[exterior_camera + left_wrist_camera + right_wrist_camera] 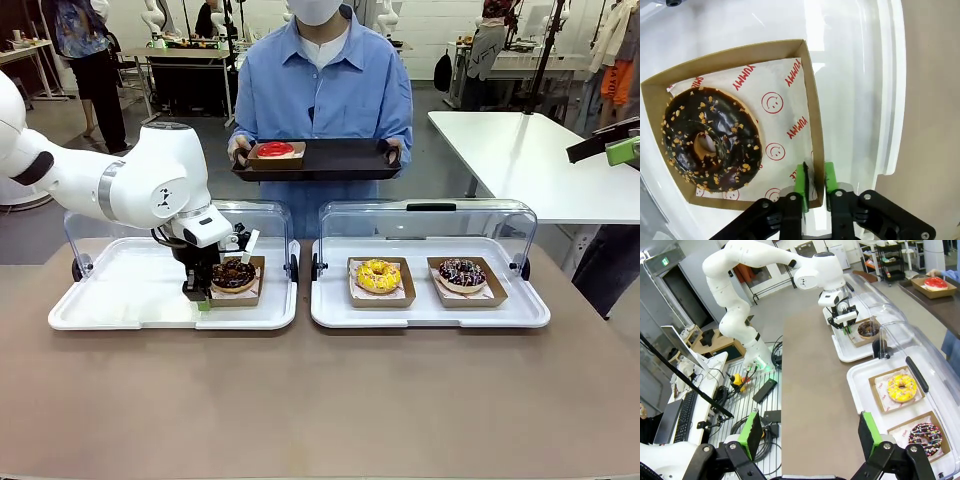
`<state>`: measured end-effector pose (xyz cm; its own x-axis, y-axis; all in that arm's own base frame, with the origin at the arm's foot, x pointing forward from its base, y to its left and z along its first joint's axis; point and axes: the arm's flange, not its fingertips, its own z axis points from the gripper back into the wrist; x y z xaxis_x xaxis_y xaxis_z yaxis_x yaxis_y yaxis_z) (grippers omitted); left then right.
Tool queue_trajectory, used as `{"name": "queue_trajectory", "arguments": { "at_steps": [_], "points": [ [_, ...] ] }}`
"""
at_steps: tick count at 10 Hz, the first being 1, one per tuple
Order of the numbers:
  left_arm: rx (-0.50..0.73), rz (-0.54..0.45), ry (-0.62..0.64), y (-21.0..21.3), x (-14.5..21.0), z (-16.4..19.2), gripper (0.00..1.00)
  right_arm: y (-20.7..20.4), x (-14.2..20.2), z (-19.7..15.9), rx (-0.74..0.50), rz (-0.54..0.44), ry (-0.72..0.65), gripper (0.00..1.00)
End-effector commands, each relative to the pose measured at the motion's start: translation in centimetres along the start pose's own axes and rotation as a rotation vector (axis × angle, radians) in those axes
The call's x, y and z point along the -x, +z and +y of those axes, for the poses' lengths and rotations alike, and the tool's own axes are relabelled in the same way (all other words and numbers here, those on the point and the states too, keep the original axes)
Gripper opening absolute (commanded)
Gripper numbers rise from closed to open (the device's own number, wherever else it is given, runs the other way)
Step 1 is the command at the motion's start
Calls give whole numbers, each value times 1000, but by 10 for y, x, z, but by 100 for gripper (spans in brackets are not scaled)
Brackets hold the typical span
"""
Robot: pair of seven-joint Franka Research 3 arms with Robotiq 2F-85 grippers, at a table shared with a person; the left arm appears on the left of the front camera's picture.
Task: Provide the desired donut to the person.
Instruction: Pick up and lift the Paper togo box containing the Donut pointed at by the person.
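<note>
A long brown tabletop [320, 400] runs across the view. At its far side a person [320, 90] in a light blue shirt holds out a black tray [345, 158] carrying a red donut [276, 149].

The robot's white left arm [130, 180] reaches down into the left white tray [110, 300], whose clear lid is raised. The right white tray [330, 300] holds a yellow donut [378, 275] and a sprinkled chocolate donut [462, 272].

In the left tray sits a shallow cardboard box [740, 52] holding a nut-topped chocolate donut [710, 145], probably the one wanted. The left fingers [801, 180] stand close together astride one side wall of the box, one green pad inside, one outside. Whether they already pinch it is unclear. The wall runs straight away from them, the donut lies to one side, and the person's tray waits beyond. The right fingers [754, 432] are spread wide and empty, well apart from the box, so the left arm is nearer.
</note>
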<state>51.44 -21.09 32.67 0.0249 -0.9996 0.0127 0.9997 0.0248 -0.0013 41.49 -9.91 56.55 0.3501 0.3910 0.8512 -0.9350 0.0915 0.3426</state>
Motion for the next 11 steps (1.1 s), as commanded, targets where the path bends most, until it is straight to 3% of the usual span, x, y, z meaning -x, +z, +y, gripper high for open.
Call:
{"name": "queue_trajectory", "arguments": {
  "at_steps": [1, 6, 11],
  "points": [
    [-19, -10, 2, 2, 1, 1, 0, 0, -1, 1, -8, -10, 9, 100],
    [32, -3, -20, 17, 1, -15, 0, 0, -1, 1, -8, -10, 9, 100],
    [86, 61, -25, 113, 18, -121, 0, 0, -1, 1, -8, -10, 9, 100]
  ]
}}
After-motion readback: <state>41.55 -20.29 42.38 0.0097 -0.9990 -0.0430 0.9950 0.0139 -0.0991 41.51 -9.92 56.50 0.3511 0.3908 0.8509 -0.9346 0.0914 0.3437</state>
